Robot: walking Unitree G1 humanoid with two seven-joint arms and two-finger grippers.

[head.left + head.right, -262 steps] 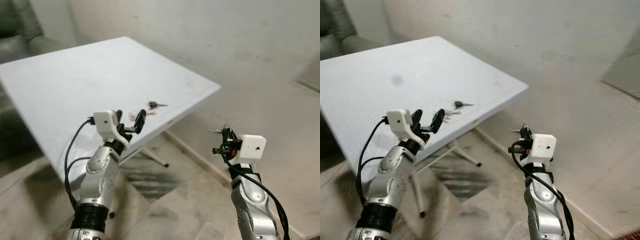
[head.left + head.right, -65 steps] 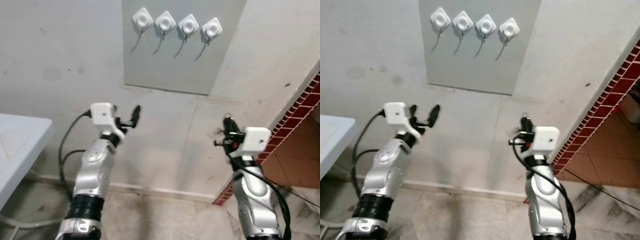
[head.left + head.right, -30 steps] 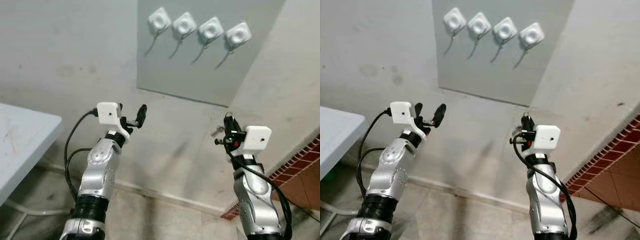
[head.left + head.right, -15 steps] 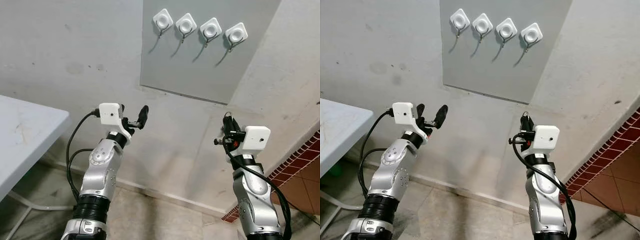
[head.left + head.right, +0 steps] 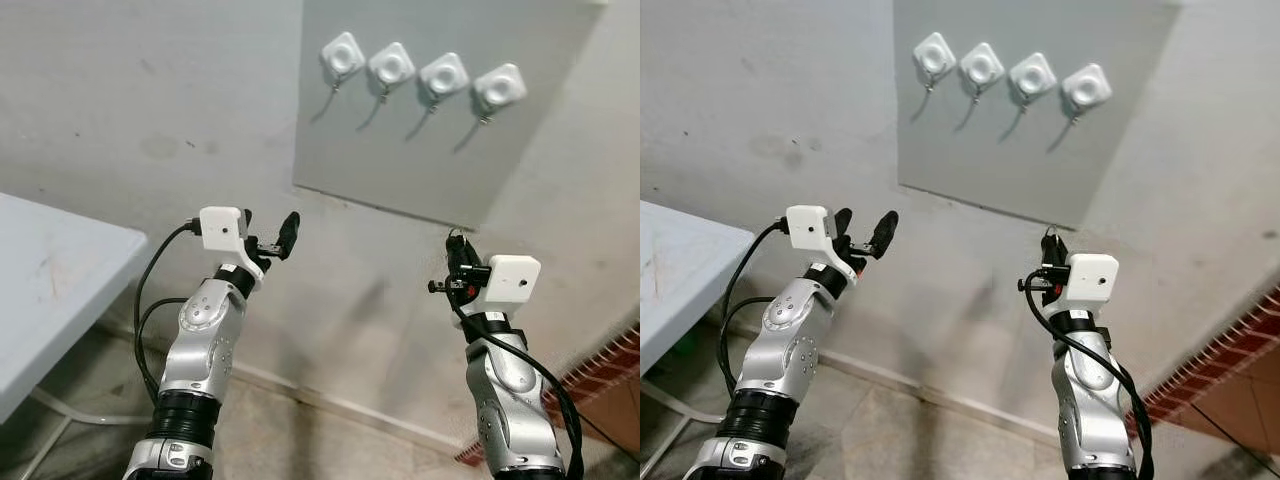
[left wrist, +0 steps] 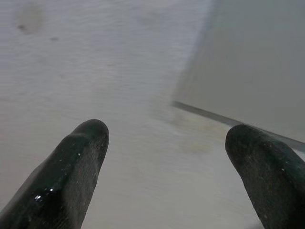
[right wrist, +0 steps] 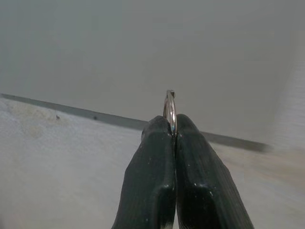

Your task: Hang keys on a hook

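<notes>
My right gripper (image 7: 170, 129) has its jaws pinched on the key ring (image 7: 169, 106); the hooks (image 5: 443, 74) sit upper right, above it. Left gripper (image 5: 273, 238) gapes empty, farther off.

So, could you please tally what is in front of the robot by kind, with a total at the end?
White wall hooks: 4
Grey panel: 1
Key ring: 1, pinched in the right gripper
White table: 1
Robot grippers: 2, counting the left gripper held open
Total: 9
</notes>
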